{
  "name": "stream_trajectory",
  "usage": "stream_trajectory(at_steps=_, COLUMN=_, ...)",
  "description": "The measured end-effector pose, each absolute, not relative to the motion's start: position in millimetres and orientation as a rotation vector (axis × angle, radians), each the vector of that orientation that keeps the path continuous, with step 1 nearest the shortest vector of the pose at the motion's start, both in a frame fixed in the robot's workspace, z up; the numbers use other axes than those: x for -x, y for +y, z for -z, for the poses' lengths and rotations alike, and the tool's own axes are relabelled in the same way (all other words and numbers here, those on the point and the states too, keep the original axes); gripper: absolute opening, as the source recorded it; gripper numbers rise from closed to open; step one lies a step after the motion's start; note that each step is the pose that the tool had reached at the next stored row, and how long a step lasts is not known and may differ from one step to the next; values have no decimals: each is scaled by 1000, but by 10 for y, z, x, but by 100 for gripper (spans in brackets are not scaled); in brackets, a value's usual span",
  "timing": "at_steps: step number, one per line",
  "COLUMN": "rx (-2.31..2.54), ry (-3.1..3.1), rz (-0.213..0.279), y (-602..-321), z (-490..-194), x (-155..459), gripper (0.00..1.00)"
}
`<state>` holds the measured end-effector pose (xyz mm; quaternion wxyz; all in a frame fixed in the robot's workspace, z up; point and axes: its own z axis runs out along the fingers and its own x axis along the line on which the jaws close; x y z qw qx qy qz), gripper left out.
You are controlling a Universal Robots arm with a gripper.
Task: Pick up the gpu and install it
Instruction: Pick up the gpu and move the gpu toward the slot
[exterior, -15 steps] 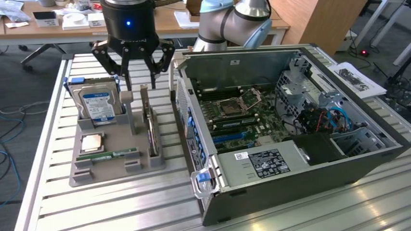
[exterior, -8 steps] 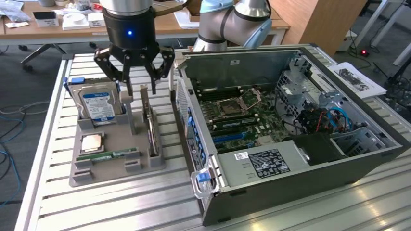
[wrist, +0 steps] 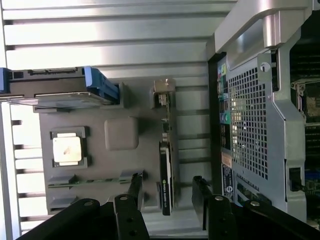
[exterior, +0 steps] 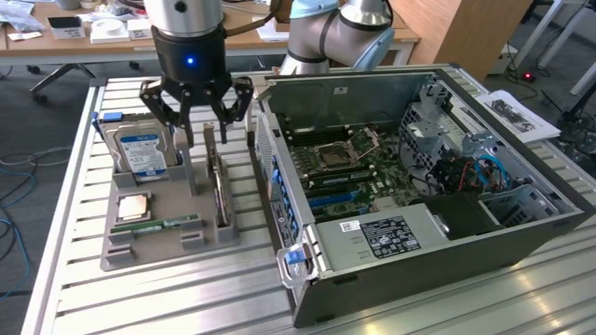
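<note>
grey moulded tray [exterior: 149, 255] [wrist: 142, 117] sits on the slatted metal table [exterior: 167, 300]. the gpu [exterior: 220, 188] [wrist: 166, 170] stands on edge in the tray slot nearest the open computer case [exterior: 419, 230] [wrist: 250, 115]. the gripper [exterior: 206, 129] [wrist: 167, 185] hangs directly above the card, jaws spread wide, one finger to each side, holding nothing. also in the tray: hard drive [exterior: 144, 150] [wrist: 60, 90] upright, cpu [exterior: 133, 206] [wrist: 67, 150] flat, ram stick [exterior: 158, 225] [wrist: 90, 181] on its long edge.

The gripper [exterior: 203, 130] hangs pointing straight down, its fingers [wrist: 135, 187] spread wide apart.
</note>
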<state>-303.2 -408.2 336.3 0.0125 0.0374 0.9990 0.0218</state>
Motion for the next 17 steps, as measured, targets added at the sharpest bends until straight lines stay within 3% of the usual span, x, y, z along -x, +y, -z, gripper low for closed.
stream_trajectory(at_steps=17, rx=-117, ry=3114, rz=-68, y=-4082, z=-3054, x=3032, gripper=53)
